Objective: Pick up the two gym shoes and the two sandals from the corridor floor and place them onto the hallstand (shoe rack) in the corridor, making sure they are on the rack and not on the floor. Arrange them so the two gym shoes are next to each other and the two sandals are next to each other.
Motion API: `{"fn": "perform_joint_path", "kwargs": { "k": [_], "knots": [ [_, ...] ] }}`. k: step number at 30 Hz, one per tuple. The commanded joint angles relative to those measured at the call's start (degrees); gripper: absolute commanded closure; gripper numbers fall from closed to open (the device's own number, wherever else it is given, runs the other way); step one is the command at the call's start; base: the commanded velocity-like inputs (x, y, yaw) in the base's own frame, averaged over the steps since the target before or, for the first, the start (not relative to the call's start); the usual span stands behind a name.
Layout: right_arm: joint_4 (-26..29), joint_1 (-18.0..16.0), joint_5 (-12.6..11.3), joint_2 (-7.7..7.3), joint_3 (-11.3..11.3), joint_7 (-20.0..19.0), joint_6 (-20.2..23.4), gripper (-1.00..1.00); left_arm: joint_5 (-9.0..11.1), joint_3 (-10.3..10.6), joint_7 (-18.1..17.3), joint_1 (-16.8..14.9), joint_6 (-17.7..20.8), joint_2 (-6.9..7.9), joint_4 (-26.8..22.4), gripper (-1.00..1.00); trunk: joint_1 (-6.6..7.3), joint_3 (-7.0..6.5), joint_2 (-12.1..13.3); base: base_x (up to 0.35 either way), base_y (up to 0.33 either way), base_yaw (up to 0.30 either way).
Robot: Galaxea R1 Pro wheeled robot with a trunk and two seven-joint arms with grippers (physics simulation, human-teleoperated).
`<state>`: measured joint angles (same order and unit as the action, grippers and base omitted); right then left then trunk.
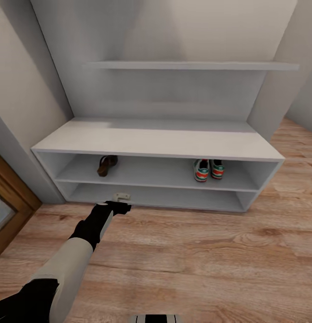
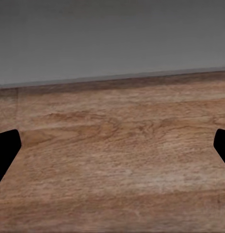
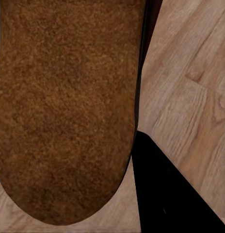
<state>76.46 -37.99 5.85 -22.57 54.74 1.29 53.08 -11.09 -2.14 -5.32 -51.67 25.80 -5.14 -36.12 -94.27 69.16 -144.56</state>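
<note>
Three of the four shoes are sitting in the hallstand [image 1: 156, 143] at the centre of the head view: the two gym shoes [image 1: 209, 169] are resting side by side at the right of its upper shelf slot, and one sandal [image 1: 106, 165] is standing alone at the left of the same slot. The second sandal [image 3: 69, 107] is filling the left of the right wrist view, its brown sole hanging over the corridor floor [image 3: 190, 97]; it appears to be carried by the right pincer, though the grip itself cannot be told. The left pincer [image 2: 112, 145] is reaching toward the lowest slot at the lower left of the head view, spread wide and holding nothing, its fingertips [image 2: 6, 150] showing at both edges over bare planks. What seems left is setting the last sandal beside its mate. Open room is lying between the shelved sandal and the gym shoes, but the slot's low top board and front lip are leaving little height for entry.
</note>
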Motion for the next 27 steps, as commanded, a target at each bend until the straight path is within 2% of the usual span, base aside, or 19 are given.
{"fn": "perform_joint_path", "kwargs": {
  "k": [1, 27],
  "knots": [
    [0.09, -0.06, 0.3, -0.01, 0.01, -0.14, 0.35, 1.0, -0.6, -0.23, -0.48, -0.01, 0.19, -0.04, 0.0, -1.0, 0.02, 0.05, -0.02, -0.103, 0.345, 0.0],
    [0.09, -0.06, 0.3, -0.01, -0.01, -0.06, 0.36, 1.0, -0.6, -0.23, -0.48, -0.01, 0.13, -0.04, 0.08, -1.0, 0.02, 0.05, -0.02, -0.099, 0.345, 0.0]
  ]
}}
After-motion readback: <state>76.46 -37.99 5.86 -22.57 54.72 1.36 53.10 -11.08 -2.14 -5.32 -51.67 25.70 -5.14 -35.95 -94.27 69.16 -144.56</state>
